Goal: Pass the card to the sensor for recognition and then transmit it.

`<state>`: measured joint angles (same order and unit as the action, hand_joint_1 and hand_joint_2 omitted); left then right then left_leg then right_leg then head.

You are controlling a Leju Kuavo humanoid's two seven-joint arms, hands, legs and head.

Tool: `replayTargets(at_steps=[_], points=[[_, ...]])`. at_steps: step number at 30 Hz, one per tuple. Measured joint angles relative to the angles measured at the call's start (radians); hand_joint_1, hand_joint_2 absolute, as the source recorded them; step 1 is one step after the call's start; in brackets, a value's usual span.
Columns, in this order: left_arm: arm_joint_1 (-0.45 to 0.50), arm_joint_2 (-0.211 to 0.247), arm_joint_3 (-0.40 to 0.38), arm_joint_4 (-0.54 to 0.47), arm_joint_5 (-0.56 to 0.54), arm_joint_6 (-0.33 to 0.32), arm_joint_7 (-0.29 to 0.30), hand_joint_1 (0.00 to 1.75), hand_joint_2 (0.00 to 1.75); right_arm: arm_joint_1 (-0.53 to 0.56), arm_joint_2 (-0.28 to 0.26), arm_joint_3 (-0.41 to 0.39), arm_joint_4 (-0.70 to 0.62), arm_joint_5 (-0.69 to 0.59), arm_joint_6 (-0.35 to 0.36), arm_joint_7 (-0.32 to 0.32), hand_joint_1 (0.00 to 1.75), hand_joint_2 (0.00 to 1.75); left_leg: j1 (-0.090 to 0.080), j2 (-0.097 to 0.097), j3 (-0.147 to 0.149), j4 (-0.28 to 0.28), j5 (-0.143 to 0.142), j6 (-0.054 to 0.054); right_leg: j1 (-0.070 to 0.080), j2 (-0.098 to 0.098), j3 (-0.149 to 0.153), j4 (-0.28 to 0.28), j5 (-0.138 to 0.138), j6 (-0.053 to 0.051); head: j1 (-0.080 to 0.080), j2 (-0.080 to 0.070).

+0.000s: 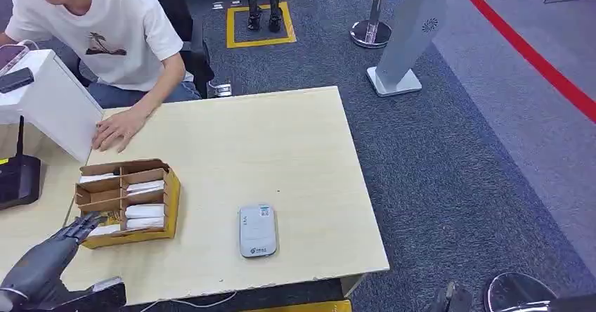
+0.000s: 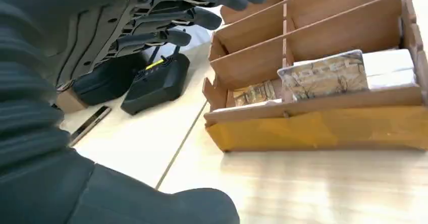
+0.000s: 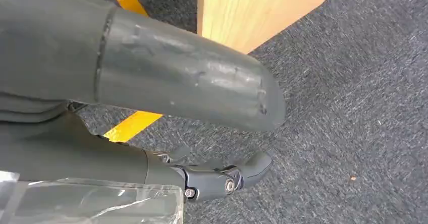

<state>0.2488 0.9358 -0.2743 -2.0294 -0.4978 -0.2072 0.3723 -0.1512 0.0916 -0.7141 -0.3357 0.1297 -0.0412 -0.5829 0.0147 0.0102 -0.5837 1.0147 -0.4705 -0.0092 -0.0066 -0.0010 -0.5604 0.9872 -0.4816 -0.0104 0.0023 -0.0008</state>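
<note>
My left hand (image 1: 60, 245) hovers with fingers spread, holding nothing, at the cardboard organizer (image 1: 171, 198). Cards (image 2: 323, 75) stand in its compartments; one seems to read "HOTEL". My right hand (image 3: 166, 77) hangs empty over carpet. The grey sensor (image 1: 257, 230) lies mid-table.

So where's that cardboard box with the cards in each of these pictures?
Head view: the cardboard box sits on the table's near left part, just beyond the left hand.
Left wrist view: the box fills the right side, cards standing in its compartments, the hand's fingers stretched toward it.
Right wrist view: not in it; there is carpet and a table corner.
Shared landmark: the pale wooden table.
</note>
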Motion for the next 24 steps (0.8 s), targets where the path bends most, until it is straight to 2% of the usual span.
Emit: replayTargets(at_steps=[11,24], points=[[0.007,-0.07,0.026,0.012,-0.043,-0.03,-0.048,0.0,1.75,0.002,0.0,-0.002,0.003,0.011,-0.001,-0.001,0.0,0.0,0.0,-0.001,0.0,0.0,0.0,0.0,0.0,0.0,0.0,0.0,0.0,0.0,0.0,0.0],[-0.073,-0.171,0.021,0.134,-0.121,-0.066,-0.097,0.0,1.75,0.002,0.0,-0.002,0.005,0.039,-0.006,0.008,0.0,0.0,0.0,-0.001,0.0,0.0,0.0,0.0,0.0,-0.001,0.0,0.0,0.0,0.0,0.0,0.0]])
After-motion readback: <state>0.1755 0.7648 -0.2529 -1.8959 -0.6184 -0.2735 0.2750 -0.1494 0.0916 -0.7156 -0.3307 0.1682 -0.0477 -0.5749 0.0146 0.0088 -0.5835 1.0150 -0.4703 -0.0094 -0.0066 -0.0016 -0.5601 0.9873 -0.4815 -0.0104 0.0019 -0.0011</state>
